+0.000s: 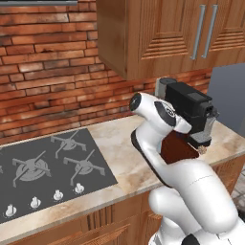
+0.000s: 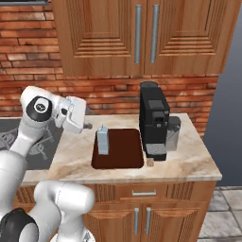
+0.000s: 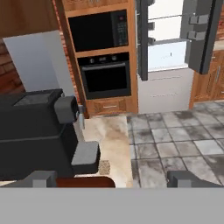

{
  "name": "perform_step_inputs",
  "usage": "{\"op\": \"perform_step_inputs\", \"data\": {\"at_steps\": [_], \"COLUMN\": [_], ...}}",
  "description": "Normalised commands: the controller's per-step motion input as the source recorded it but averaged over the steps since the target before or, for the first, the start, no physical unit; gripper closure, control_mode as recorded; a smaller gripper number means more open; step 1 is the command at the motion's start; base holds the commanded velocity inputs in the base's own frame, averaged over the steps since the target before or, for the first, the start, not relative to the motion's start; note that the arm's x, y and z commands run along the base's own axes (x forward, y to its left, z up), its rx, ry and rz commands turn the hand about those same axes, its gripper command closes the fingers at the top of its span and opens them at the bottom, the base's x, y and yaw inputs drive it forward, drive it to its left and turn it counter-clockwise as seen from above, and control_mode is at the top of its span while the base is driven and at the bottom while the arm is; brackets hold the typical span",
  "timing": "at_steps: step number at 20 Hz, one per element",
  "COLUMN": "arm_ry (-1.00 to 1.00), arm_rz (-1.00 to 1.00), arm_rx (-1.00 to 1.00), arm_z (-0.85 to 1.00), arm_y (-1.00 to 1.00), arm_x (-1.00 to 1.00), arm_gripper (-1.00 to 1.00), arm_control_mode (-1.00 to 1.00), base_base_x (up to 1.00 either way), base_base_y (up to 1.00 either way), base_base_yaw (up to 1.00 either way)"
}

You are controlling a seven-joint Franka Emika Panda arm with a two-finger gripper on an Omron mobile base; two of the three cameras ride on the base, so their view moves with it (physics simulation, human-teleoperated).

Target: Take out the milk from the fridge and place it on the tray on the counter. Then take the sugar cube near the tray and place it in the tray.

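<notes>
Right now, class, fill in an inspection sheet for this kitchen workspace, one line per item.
Surface: beige counter, no spills seen.
Job's things: milk upright on the tray; sugar cube on the counter beside the tray; fridge doors open.
Clutter: coffee machine beside the tray.
Grippers: gripper open, holding nothing.
Cables: nothing seen.
Surroundings: cooktop, brick wall, wall oven.
</notes>
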Motion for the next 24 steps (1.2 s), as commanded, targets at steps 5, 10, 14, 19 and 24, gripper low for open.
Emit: {"op": "perform_step_inputs", "data": {"at_steps": [5,10,14,19,24], "arm_ry": [0.19,0.23,0.27,0.19,0.09], "arm_rz": [0.00,0.01,0.09,0.25,0.34], "arm_rx": [0.09,0.08,0.02,0.02,0.05], "arm_z": [0.59,0.43,0.05,0.00,0.00], "arm_y": [-0.44,-0.49,-0.62,-0.82,-0.76], "arm_x": [-0.48,-0.41,-0.18,-0.19,-0.26], "arm_gripper": [-1.00,-1.00,-1.00,-1.00,-1.00], "arm_control_mode": [-1.00,-1.00,-1.00,-1.00,-1.00], "base_base_x": [0.00,0.00,0.00,0.00,0.00], "base_base_y": [0.00,0.00,0.00,0.00,0.00], "base_base_yaw": [0.00,0.00,0.00,0.00,0.00]}}
